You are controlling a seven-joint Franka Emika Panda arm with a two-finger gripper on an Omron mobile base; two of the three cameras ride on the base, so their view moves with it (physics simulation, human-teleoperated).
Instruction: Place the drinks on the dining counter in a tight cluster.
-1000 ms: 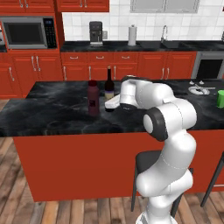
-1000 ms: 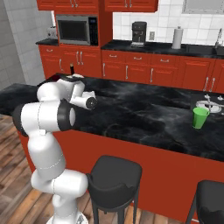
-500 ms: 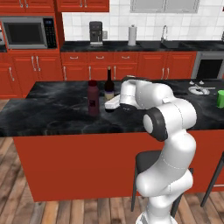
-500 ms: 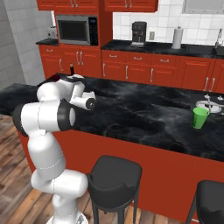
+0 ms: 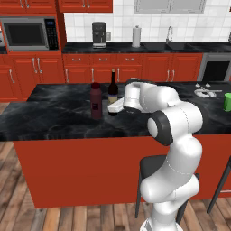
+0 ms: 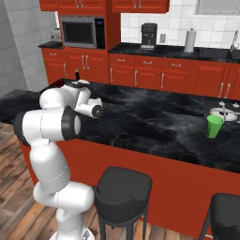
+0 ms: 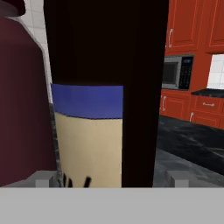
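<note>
end effector [image 5: 112, 107] stands open around the wine bottle [image 5: 113, 94], upright on the surface [image 5: 54, 113] just beside the maroon bottle [image 5: 95, 100], so they cluster tightly.

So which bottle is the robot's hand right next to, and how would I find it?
Look at the long black counter with the red front in the middle of the kitchen. Two bottles stand side by side on it, just left of the robot's white arm. It is the tall dark wine bottle with a thin neck and a pale label, taller and slimmer than the stubby maroon bottle on its left.
</note>
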